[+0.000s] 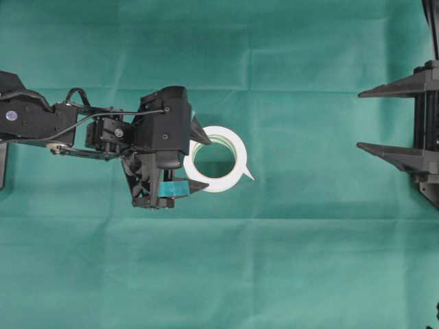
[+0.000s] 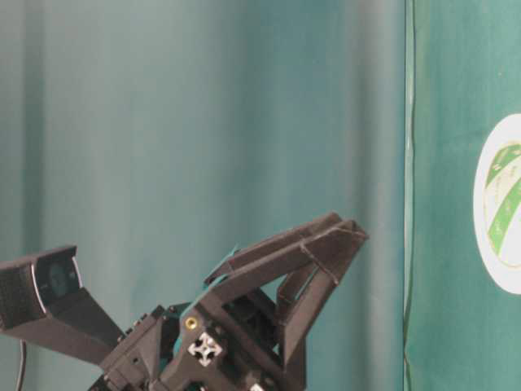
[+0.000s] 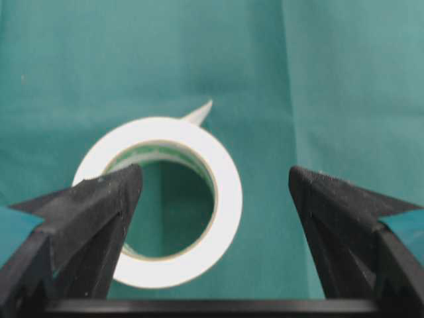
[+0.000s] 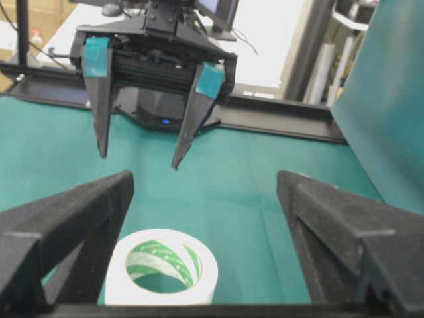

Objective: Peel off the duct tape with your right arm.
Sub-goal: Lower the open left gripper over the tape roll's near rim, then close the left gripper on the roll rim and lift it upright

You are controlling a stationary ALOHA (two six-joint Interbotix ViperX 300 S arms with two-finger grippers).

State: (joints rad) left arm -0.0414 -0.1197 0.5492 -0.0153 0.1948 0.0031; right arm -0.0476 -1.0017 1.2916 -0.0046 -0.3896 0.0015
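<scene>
The duct tape (image 1: 218, 135) is a white roll lying flat on the green cloth, its pointed loose tab (image 1: 247, 173) sticking out at its lower right. The printed green-and-white core shows in the right wrist view, where the duct tape (image 4: 126, 286) lies low and left. My left gripper (image 1: 204, 162), with teal patches, stands open at the roll's left side, one fingertip on either side of the rim. In its wrist view the left gripper (image 3: 213, 171) has the duct tape (image 3: 228, 195) partly behind the left finger. My right gripper (image 1: 360, 120) stands open at the far right, well away from the roll and holding nothing.
Green cloth (image 1: 219, 274) covers the whole table. A green backdrop (image 4: 391, 99) rises at the right of the right wrist view, with a black frame rail (image 4: 278, 119) along the far edge. The left gripper (image 4: 139, 161) hangs open beyond the roll there.
</scene>
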